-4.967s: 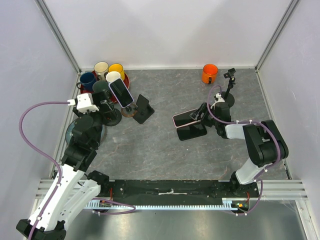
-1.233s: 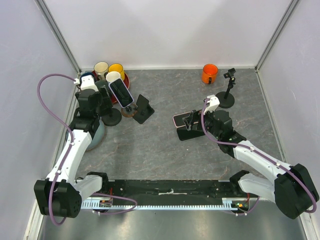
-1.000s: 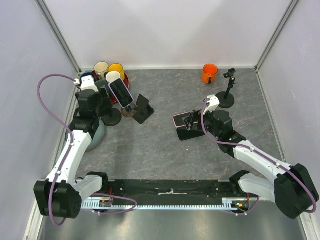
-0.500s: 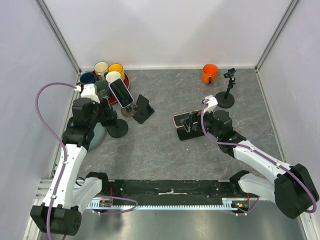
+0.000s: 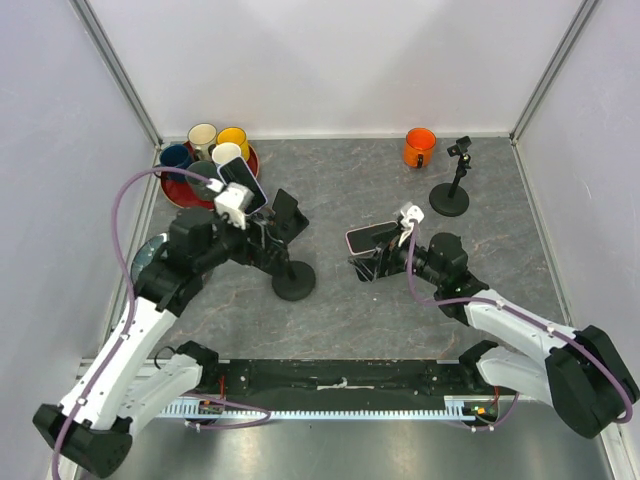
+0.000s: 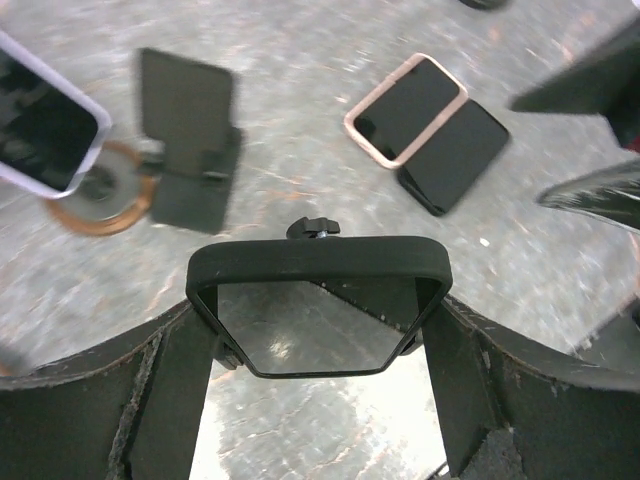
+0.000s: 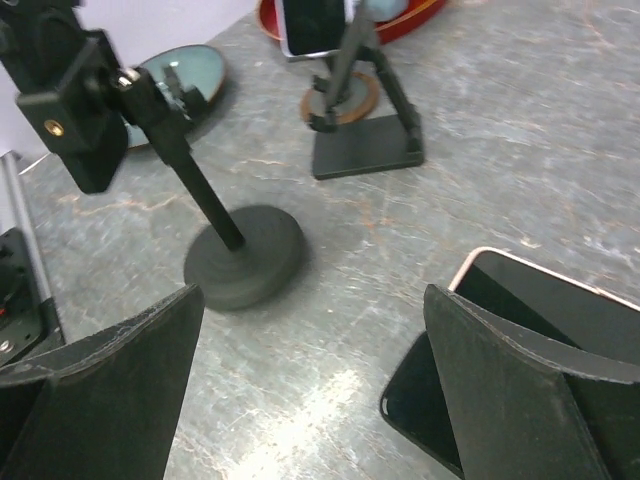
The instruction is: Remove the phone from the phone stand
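Note:
A phone in a lavender case (image 5: 242,185) leans on a copper-based stand (image 5: 257,222) at the back left; it also shows in the left wrist view (image 6: 45,130) and the right wrist view (image 7: 315,25). My left gripper (image 5: 264,244) is shut on the clamp head (image 6: 318,262) of a black round-base stand (image 5: 293,283), right of and nearer than that phone. My right gripper (image 5: 378,258) is open and empty, well above a pink-cased phone (image 5: 368,238) and a black phone (image 6: 455,155) lying flat. In its wrist view the open fingers (image 7: 510,380) frame bare table.
A black folding stand (image 5: 288,215) sits just right of the phone's stand. Several mugs on a red tray (image 5: 176,188) stand at the back left, with a teal plate (image 5: 145,258) near them. An orange mug (image 5: 419,148) and a small black tripod (image 5: 452,195) are at the back right.
My left gripper has carried the black round-base stand from beside the mugs rightward and nearer, to the table's middle. My right gripper has shifted slightly left over the flat phones.

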